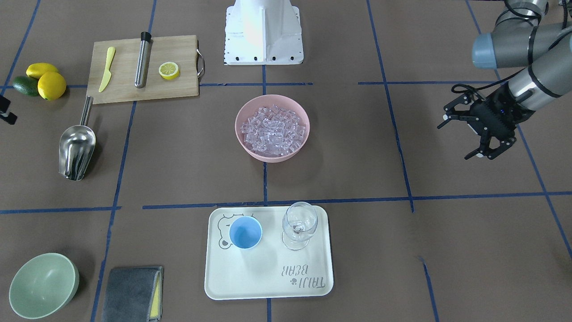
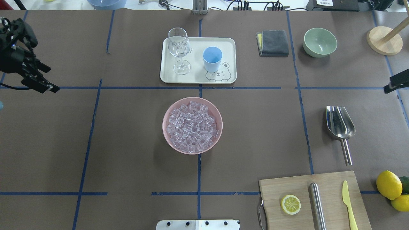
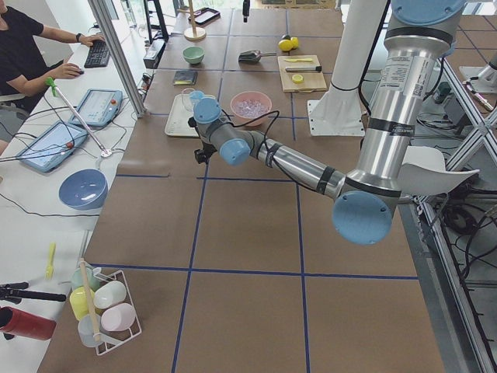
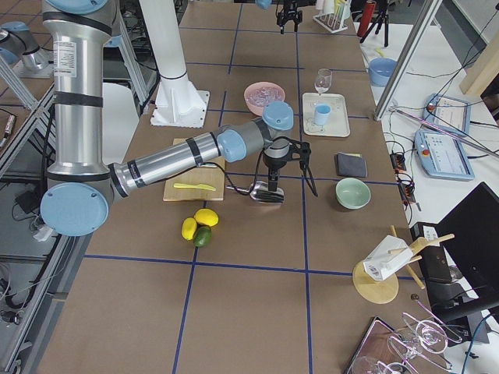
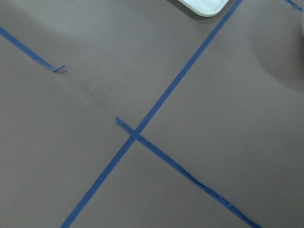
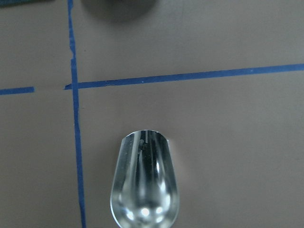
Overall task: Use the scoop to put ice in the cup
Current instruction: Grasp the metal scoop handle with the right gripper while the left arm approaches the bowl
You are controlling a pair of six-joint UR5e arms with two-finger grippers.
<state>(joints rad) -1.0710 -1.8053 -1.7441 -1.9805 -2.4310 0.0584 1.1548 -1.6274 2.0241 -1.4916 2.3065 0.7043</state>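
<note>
The ice (image 2: pixel 191 126) is a heap of clear cubes in a pink bowl (image 2: pixel 166 127) at the table's middle. The light-blue cup (image 2: pixel 212 59) stands upright and empty on a cream tray (image 2: pixel 195 78), beyond the bowl. The steel scoop (image 2: pixel 340 126) lies flat on the table at the right, trough away from the robot. It also fills the bottom of the right wrist view (image 6: pixel 145 185). My right gripper (image 4: pixel 269 181) hangs above the scoop, apart from it; its jaws stand wide open. My left gripper (image 1: pixel 455 141) is open and empty, far to the left.
A wine glass (image 2: pixel 178 44) stands on the tray beside the cup. A cutting board (image 2: pixel 329 191) holds a lemon half, a steel cylinder (image 2: pixel 317 204) and a yellow knife. Lemons (image 2: pixel 388 184), a grey cloth (image 2: pixel 273 43) and a green bowl (image 2: pixel 320 41) lie at the right.
</note>
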